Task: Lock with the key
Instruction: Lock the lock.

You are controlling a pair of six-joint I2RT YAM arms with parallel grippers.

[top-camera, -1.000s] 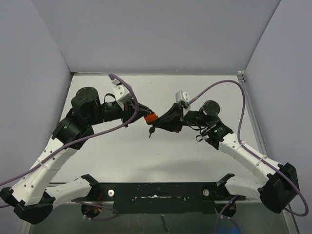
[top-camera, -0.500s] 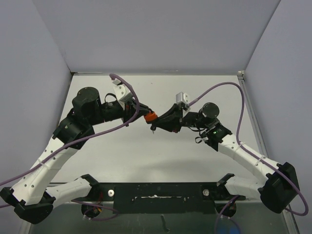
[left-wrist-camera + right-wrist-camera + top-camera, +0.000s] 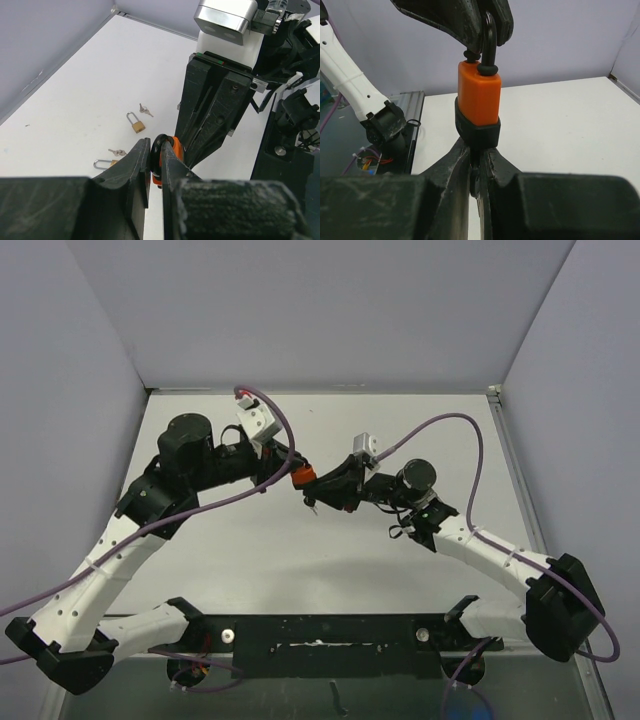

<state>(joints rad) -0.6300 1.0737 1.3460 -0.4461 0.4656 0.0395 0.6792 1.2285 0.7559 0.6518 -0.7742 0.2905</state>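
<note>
An orange padlock (image 3: 303, 477) with a black base and black shackle hangs in the air between both arms. My left gripper (image 3: 155, 159) is shut on its black shackle (image 3: 159, 150). My right gripper (image 3: 479, 165) is shut on a key (image 3: 478, 172) that sticks into the padlock's (image 3: 479, 97) black base from below. In the right wrist view the shackle (image 3: 490, 42) runs up between the left fingers (image 3: 470, 20). A key ring dangles under the right gripper (image 3: 322, 494) in the top view.
Two small brass padlocks (image 3: 135, 123) (image 3: 106, 163) and two small key sets (image 3: 145, 109) (image 3: 117, 152) lie on the white table in the left wrist view. Grey walls enclose the table on three sides.
The right arm has shifted a little to the left and the left arm a little to the right, with the padlock and key between them. The right wrist has turned, and the hanging key ring has swung up closer to the gripper.
</note>
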